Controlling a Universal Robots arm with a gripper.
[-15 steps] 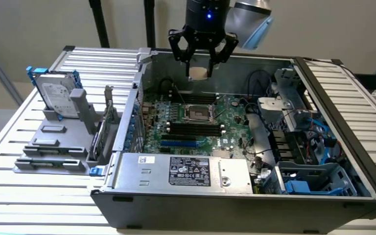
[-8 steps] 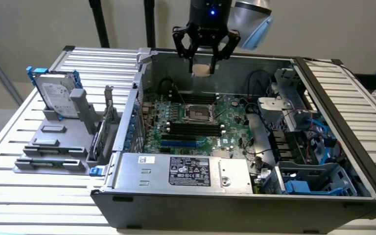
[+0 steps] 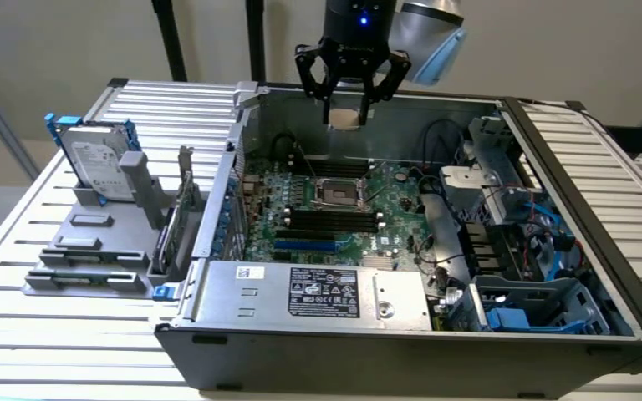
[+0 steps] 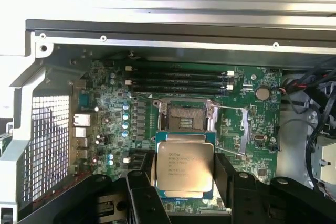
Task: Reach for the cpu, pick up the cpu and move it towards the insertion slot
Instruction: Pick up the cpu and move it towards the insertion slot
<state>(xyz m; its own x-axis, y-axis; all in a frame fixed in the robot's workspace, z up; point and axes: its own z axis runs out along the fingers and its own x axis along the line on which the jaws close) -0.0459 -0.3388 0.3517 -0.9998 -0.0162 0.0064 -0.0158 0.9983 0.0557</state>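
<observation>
End effector (image 3: 347, 107) held cpu (image 4: 185, 167) between black fingers (image 4: 227, 174), clamped on two opposite edges, metal lid facing wrist camera. Chip hung level, clear of motherboard (image 4: 247, 140), above open computer case (image 3: 588, 175). Insertion slot (image 4: 187, 116) lay below end effector, offset just beyond cpu's far edge, metal frame open, dark centre exposed. Memory slots (image 4: 178, 80) lay farther beyond socket. Hard drive (image 3: 96, 167) stood well off on table (image 3: 31, 334).

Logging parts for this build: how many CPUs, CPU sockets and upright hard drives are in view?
CPU: 1, held in the gripper
CPU socket: 1
Hard drive: 1
Total: 3
</observation>
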